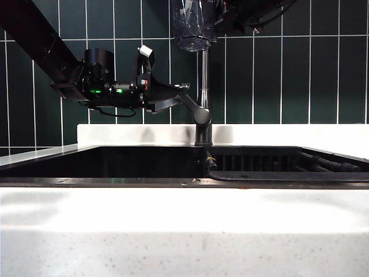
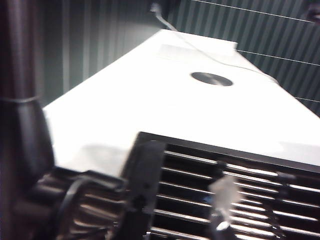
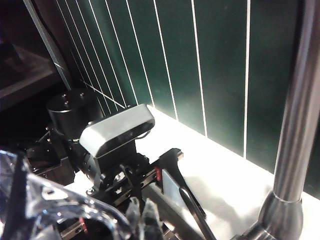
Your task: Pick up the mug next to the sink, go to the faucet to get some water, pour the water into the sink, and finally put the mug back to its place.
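Reaching in level from the left of the exterior view, the left arm (image 1: 34, 43) slants down from the upper corner to a horizontal wrist, so that the left gripper (image 1: 179, 95) points sideways at the faucet (image 1: 203, 92). Its two dark fingers (image 1: 173, 88) stand apart, one above and one below the grey lever (image 1: 193, 107), which angles up and left from the faucet's body; whether either finger touches the lever cannot be told. Seen from the right wrist view, the same gripper (image 3: 182, 175) lies low over the white counter (image 3: 220, 185), fingers spread, with its wrist camera (image 3: 117, 130) on top and the faucet's metal pipe (image 3: 295, 125) rising just beside it.

The right gripper (image 1: 222, 20) hangs at the top edge of the exterior view, mostly cut off, and is clamped on the mug (image 1: 195, 26). This clear faceted glass is held high, in front of the upper part of the pipe and over the sink (image 1: 144, 161). Its rim (image 3: 45, 200) fills the near corner of the right wrist view, blurred.

In the left wrist view the ribbed rack (image 2: 225, 195) inside the sink lies below, the counter (image 2: 165, 100) stretches beyond it to the green tiled wall, and a dark round mark (image 2: 211, 78) sits on that counter. One finger (image 2: 142, 185) shows as a pale blurred tip.
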Motion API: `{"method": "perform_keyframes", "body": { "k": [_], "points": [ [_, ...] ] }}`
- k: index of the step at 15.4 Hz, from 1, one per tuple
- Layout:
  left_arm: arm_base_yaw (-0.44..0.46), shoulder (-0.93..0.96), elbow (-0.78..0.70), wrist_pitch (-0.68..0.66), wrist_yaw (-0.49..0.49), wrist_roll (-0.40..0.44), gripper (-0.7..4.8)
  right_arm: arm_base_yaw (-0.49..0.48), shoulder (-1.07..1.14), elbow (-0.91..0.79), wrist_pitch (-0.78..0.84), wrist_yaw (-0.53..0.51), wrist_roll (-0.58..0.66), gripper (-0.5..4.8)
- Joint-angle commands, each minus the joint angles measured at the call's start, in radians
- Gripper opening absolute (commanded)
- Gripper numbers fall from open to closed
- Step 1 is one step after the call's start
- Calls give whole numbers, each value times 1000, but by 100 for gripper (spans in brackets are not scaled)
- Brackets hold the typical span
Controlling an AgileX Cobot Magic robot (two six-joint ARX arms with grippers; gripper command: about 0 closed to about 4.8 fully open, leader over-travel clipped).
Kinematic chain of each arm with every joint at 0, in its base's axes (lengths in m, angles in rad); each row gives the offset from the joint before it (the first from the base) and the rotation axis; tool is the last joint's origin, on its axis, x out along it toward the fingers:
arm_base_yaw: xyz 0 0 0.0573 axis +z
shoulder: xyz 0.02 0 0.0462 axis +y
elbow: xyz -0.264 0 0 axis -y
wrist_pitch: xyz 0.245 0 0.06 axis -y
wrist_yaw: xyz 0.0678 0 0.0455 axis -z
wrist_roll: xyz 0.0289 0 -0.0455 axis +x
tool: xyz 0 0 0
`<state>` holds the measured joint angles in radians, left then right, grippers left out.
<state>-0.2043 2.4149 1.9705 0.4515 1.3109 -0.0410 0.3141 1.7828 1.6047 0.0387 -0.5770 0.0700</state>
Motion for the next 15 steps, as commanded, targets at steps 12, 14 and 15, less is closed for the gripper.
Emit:
{"method": "perform_keyframes", "body": {
  "k": [12, 14, 15],
  "points": [
    [-9, -2, 6, 18, 135, 8, 305, 0, -6, 6, 12, -2, -15, -5],
    [-9, -2, 6, 19, 35, 23, 310, 0, -6, 6, 10, -2, -16, -5],
    [-9, -2, 6, 22, -15, 34, 311, 0, -6, 6, 10, -2, -18, -5]
  ]
}}
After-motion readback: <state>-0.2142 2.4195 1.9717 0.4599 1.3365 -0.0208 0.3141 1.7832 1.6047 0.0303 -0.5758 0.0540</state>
